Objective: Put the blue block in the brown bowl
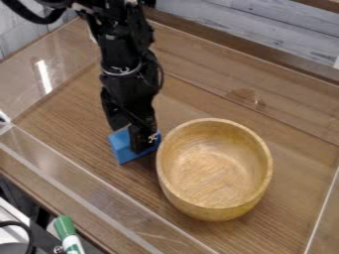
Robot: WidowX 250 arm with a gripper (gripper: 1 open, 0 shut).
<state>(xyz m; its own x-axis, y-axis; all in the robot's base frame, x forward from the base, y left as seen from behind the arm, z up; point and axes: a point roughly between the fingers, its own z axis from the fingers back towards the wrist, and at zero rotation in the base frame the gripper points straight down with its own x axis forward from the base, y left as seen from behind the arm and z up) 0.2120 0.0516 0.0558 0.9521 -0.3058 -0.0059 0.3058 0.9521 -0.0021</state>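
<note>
We hold our gripper [134, 132] wide over the blue block [127, 149]; closing off-centre could squirt it toward the brown bowl [215, 167] at four o'clock.

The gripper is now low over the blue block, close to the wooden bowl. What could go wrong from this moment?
1. The open gripper hides most of the blue block, so the fingers may close off-centre and the small block could slip out.
2. The block lies very near the rim of the brown bowl; a finger might bump or push the bowl.
</note>
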